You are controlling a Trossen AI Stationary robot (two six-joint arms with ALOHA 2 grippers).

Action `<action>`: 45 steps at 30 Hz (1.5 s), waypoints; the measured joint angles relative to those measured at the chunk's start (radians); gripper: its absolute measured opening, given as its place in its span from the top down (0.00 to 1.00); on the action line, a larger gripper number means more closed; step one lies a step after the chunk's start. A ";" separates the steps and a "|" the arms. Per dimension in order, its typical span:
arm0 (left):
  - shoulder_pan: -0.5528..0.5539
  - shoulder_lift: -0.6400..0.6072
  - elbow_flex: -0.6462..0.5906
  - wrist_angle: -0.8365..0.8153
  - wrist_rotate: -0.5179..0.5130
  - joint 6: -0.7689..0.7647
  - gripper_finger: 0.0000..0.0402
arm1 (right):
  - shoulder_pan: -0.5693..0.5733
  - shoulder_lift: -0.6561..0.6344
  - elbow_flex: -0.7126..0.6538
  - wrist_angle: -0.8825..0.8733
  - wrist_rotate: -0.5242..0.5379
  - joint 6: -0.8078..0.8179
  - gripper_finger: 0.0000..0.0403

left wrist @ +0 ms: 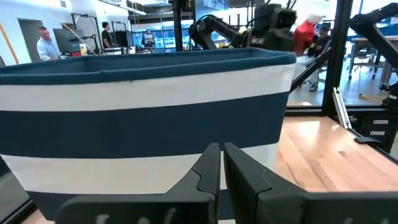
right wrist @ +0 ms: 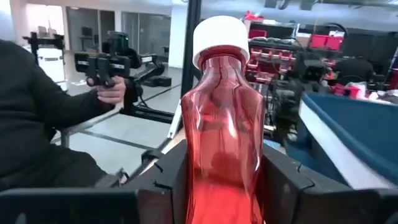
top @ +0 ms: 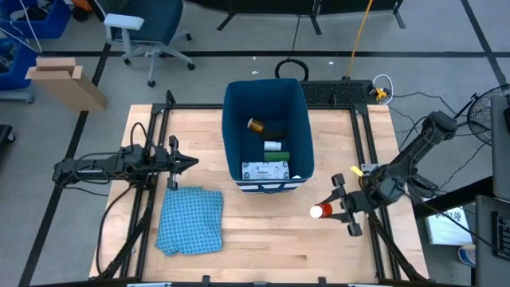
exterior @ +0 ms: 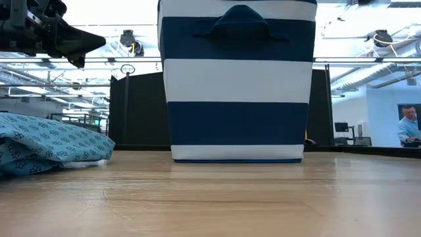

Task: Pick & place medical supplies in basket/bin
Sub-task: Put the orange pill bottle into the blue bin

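The dark blue bin (top: 267, 104) stands at the table's middle, its white-striped short side (exterior: 237, 79) facing the near edge. Inside lie an orange bottle (top: 255, 125), a black oblong (top: 276, 131), a green and white oblong (top: 273, 146) and a white printed packet (top: 267, 170). My right gripper (top: 331, 209) is right of the bin's near corner, shut on a red bottle (right wrist: 221, 137) with a white cap (right wrist: 219, 37). My left gripper (top: 191, 163) is shut and hangs left of the bin, facing its wall (left wrist: 143, 124). My right gripper pinches the red bottle's lower body (right wrist: 217, 186) between its two fingers (right wrist: 168, 177), which lie along its sides. The fingers come about level from the table's right. The bottle is lifted clear and sticks out past the fingertips, its white cap (top: 317, 211) toward the table's left.
A crumpled blue patterned cloth (top: 190, 219) lies on the table near-left of the bin, below my left gripper (exterior: 85, 43). Bare wood (top: 319, 255) stretches along the near edge. A person's arm (right wrist: 56, 112) shows beyond the table in the right wrist view.
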 joint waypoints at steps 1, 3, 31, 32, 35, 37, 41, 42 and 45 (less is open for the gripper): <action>0.000 0.000 0.000 -0.002 0.000 -0.003 0.94 | 0.000 -0.016 -0.035 0.031 0.000 -0.001 0.67; 0.000 0.000 0.000 -0.003 0.000 -0.004 0.94 | 0.000 -0.050 -0.097 0.113 -0.003 -0.027 0.67; 0.000 0.000 0.000 -0.033 0.000 -0.041 0.94 | -0.395 -0.174 0.288 -0.205 -0.002 -0.225 0.67; 0.000 0.000 0.000 -0.034 -0.001 -0.040 0.94 | -0.439 -0.148 0.338 -0.237 -0.004 -0.221 0.67; 0.000 0.000 0.000 -0.034 -0.001 -0.038 0.94 | -0.581 -0.057 0.486 -0.357 -0.076 -0.202 0.67; 0.000 0.000 0.000 -0.033 -0.001 -0.028 0.94 | -0.688 0.019 0.586 -0.441 -0.157 -0.167 0.67; 0.000 0.000 0.000 -0.033 -0.001 -0.018 0.94 | -0.891 0.192 0.751 -0.562 -0.347 -0.082 0.67; 0.000 0.000 0.000 -0.033 -0.001 -0.012 0.94 | -0.937 0.238 0.788 -0.580 -0.402 -0.065 0.67; 0.000 0.000 0.000 -0.033 -0.001 0.003 0.94 | -1.046 0.382 0.891 -0.629 -0.560 -0.027 0.67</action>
